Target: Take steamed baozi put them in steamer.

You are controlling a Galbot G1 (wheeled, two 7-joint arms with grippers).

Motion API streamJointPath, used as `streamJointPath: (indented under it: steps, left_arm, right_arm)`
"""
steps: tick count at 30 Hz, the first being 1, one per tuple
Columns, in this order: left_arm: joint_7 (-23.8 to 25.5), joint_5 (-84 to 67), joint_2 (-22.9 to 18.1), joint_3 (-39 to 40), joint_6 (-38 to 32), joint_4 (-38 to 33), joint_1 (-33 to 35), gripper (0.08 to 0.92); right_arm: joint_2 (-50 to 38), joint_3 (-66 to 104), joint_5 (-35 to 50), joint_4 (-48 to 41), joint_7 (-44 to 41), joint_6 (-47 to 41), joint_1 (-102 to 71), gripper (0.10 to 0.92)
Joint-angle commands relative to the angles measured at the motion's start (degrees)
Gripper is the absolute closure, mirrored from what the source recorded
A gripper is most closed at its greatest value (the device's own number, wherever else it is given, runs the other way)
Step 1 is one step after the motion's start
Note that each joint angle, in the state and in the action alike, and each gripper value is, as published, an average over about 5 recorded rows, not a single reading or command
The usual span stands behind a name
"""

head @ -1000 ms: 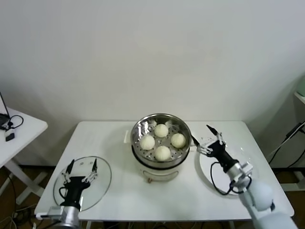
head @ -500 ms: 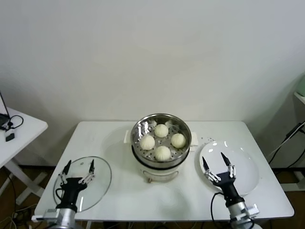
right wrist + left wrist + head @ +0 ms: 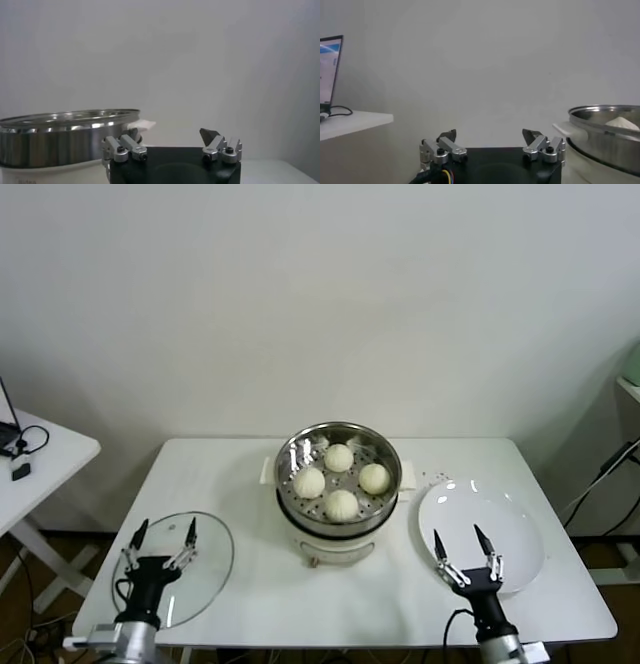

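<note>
Four cream-white baozi point(image 3: 341, 503) lie in the shiny round steamer point(image 3: 290, 449) at the table's middle, on a white cooker base. One bun top shows over the steamer rim in the left wrist view point(image 3: 622, 122). My right gripper point(image 3: 465, 541) is open and empty, well above the table at the front right over the near edge of the white plate point(image 3: 515, 524). My left gripper point(image 3: 162, 532) is open and empty, well above the table at the front left over the glass lid point(image 3: 212, 556). The steamer also shows in the right wrist view point(image 3: 60, 135), and that gripper point(image 3: 171, 138) holds nothing.
The white table point(image 3: 220, 474) holds the glass lid at front left and the white plate at front right. A second small white table point(image 3: 50, 454) with cables stands to the far left. A laptop screen point(image 3: 330, 65) shows in the left wrist view.
My right gripper has drawn back from beside the steamer to the front right, over the plate's near edge. The left gripper has barely moved. The buns stay in the steamer.
</note>
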Motion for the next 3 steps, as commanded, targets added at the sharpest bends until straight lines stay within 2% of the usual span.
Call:
streamJointPath:
  steps: [1, 3]
  left_arm:
    - [1.01, -1.34, -0.07, -0.07, -0.15, 0.22, 0.00, 0.177]
    - [1.00, -1.54, -0.09, -0.02, -0.11, 0.31, -0.01, 0.177]
  right_arm:
    - [1.46, 0.61, -0.40, 0.35, -0.05, 0.72, -1.61, 0.203]
    - [1.43, 0.58, -0.41, 0.47, -0.07, 0.60, -1.59, 0.203]
